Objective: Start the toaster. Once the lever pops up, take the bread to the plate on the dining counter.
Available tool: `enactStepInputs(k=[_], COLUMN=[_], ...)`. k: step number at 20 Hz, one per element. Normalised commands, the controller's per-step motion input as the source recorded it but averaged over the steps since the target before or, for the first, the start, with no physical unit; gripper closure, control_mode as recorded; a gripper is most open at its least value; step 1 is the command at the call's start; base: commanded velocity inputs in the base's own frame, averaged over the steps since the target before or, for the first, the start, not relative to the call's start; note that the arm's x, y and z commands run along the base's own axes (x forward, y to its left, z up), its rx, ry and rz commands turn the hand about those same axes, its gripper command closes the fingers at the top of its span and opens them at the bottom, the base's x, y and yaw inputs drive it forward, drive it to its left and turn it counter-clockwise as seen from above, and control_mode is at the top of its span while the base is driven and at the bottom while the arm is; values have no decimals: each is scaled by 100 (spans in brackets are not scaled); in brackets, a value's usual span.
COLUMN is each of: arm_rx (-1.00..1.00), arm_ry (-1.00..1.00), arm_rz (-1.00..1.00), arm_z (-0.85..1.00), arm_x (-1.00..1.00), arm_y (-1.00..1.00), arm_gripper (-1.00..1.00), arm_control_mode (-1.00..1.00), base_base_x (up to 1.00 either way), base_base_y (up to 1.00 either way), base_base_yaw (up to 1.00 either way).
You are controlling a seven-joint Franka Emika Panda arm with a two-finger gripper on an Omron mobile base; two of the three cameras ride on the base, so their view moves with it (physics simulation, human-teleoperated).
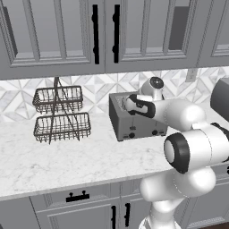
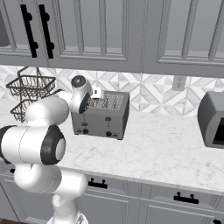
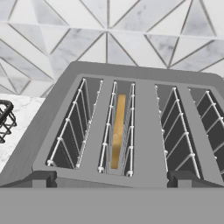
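The gripper hangs just over the left end of the toaster, and its jaws stand wide apart with nothing between them; in the hand view the two dark finger tips rise at the bottom, one at each side of the slots. The bread sits deep in one slot of the toaster, standing on its edge between the wire guides, so I judge that the toasting has already started and the next thing is to wait for the lever to pop up.

What could go wrong: the fingers are so close above the slots that a straight move down may push into the wires or onto the bread; if the hand presses off-centre on the light toaster, it may slide on the marble counter; the wire basket rack stands near on the left side and a wide swing of the arm could hit it.

What is hard to see: the lever itself is only a small mark on the toaster front in the right base view; the arm covers the right part of the toaster in the left base view; the fingers are blurred against the hand in the right base view; a dark appliance is cut off by the frame edge.
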Motion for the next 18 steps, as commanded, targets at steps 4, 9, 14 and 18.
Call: enactStepInputs(k=[4, 9, 14, 18], arm_rx=[0, 0, 0, 0], arm_ry=[0, 0, 0, 0], arm_rz=[0, 0, 0, 0], arm_z=[0, 0, 0, 0], arm_x=[0, 0, 0, 0], arm_y=[0, 0, 0, 0], arm_gripper=[-100, -100, -100, -100], arm_control_mode=[-100, -100, -100, -100], base_base_x=[0, 0, 0, 0], base_base_y=[0, 0, 0, 0], base_base_yaw=[0, 0, 0, 0])
